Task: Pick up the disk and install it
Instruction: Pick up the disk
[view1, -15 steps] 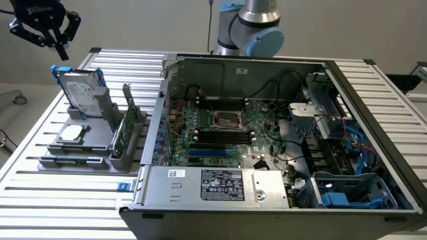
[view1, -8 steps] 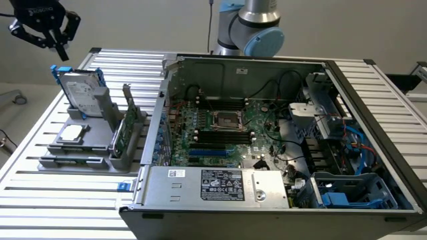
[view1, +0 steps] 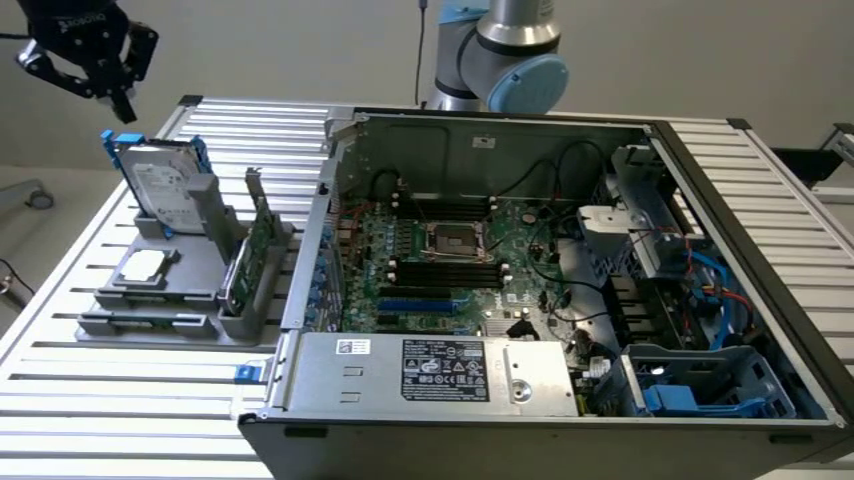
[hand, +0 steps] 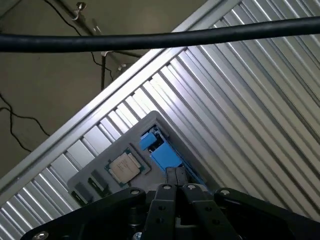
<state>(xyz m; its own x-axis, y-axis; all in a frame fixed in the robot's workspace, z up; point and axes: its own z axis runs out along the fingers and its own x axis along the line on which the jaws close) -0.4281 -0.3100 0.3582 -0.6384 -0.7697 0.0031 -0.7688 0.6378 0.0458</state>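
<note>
Exterior view first. The grey stand (view1: 150, 322) sits on the slatted table (view1: 80, 410), and the disk (view1: 163, 190) stands upright in the stand's far end, white label showing, blue rails on both edges. It has not been picked up. The gripper (view1: 118, 100) hangs in the air above that same end of the stand. It is only just above the disk's top edge and carries nothing. Lying flat on the stand, on the near side of the disk, is a small square chip (view1: 144, 266). A thin green card (view1: 248, 262) stands on edge in a slot on the side of the stand towards the exterior view's right. Just beyond that side of the stand is the open computer case (view1: 481, 128), with the motherboard bare inside, and the arm's base (view1: 514, 50) rises behind it.

Now the wrist view, looking down on the stand (hand: 152, 121). The gripper (hand: 176, 173) has its two black fingers (hand: 171, 176) pressed together, clenched on empty air. Beyond the fingertips the disk (hand: 164, 156) shows edge-on, blue carrier uppermost, seated in the stand's corner. The chip (hand: 124, 167) lies flat on the stand just beside it. A black cable (hand: 150, 38) crosses the view, closer to the camera than the stand.
</note>
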